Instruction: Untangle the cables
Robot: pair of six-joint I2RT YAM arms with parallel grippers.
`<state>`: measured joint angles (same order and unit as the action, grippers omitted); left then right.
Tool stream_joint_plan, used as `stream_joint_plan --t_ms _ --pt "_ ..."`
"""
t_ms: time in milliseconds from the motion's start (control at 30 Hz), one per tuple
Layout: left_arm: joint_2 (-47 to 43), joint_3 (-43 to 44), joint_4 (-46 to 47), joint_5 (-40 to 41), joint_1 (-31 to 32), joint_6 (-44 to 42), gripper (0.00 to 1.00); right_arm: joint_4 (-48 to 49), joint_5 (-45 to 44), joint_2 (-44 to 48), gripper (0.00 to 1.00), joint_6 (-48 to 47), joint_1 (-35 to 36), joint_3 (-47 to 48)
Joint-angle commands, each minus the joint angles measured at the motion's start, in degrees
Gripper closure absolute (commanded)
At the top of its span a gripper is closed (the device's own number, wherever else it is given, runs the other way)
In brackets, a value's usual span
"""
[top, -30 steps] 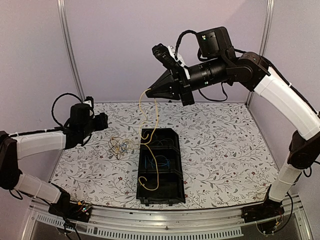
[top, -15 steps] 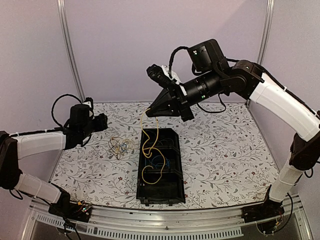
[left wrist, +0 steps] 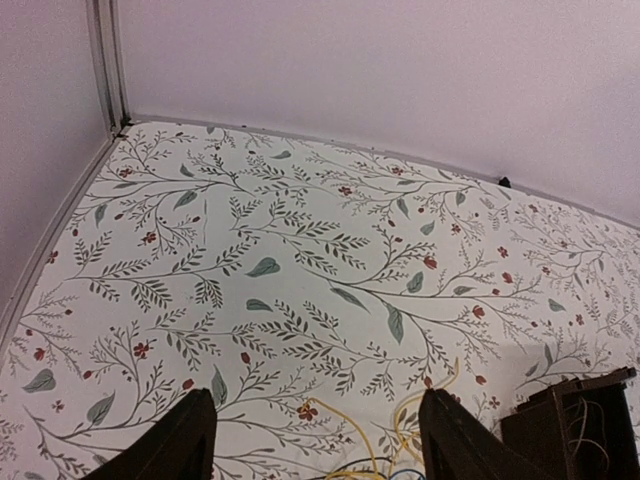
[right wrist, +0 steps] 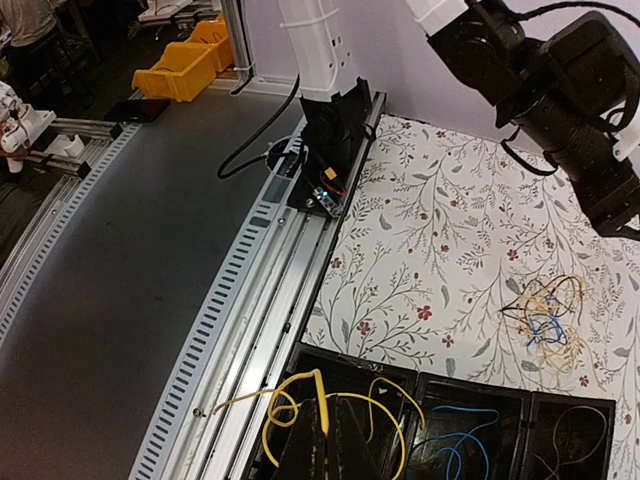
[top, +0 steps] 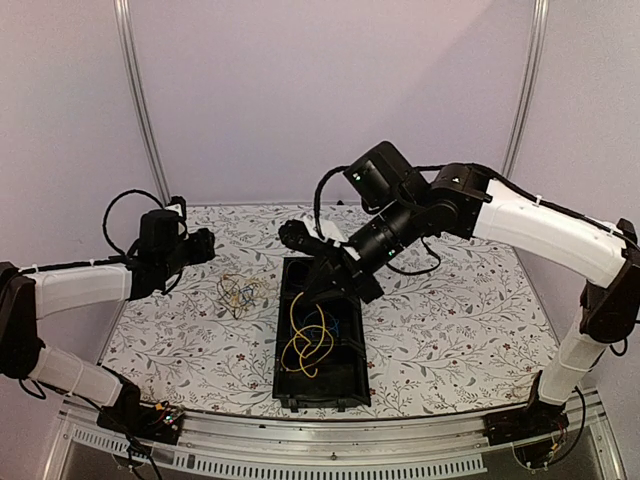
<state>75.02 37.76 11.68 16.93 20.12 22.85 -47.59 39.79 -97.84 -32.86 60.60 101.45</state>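
My right gripper (top: 318, 288) hangs low over the black tray (top: 322, 398), shut on a yellow cable (top: 304, 346) whose loops droop into the tray's near compartments. In the right wrist view the yellow cable (right wrist: 291, 381) runs up between the closed fingers of the right gripper (right wrist: 333, 400). One loop hangs within the tray's rim (right wrist: 420, 378). A blue cable (right wrist: 465, 432) lies in the middle compartment. A small tangle of yellow, blue and dark cables (top: 238, 295) rests on the table left of the tray. My left gripper (top: 205, 243) hovers open behind it, with the tangle's top (left wrist: 392, 445) between its fingers' line of sight.
A slotted aluminium rail (right wrist: 250, 300) runs along the table's near edge, with the left arm's base (right wrist: 335, 130) bolted on it. Upright frame posts (top: 138, 100) stand at the back corners. Yellow bins (right wrist: 185, 65) sit on the floor beyond the table.
My right gripper has come down from high above the table to just over the tray, and the hanging yellow cable has settled into the tray. The left arm has not moved.
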Motion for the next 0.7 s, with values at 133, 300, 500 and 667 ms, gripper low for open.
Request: stream_joint_plan --t_ms 133,300,500,667 --pt "0.4 -1.3 1.2 -1.8 -0.8 1.3 0.28 4.1 -2.8 -0.5 1.0 -0.5 0.6 -11.7" --pt "-0.2 -1.6 0.8 -2.2 -0.8 1.3 0.28 9.9 -8.0 -4.3 1.0 1.4 0.5 -16.1" --pt "-0.3 -1.6 0.9 -2.5 -0.8 1.3 0.28 12.7 -11.0 -11.4 1.0 4.8 0.1 -15.6" --pt "0.2 -1.4 1.1 -3.5 -0.8 1.3 0.28 14.0 -13.3 -15.1 1.0 5.0 0.3 -17.4"
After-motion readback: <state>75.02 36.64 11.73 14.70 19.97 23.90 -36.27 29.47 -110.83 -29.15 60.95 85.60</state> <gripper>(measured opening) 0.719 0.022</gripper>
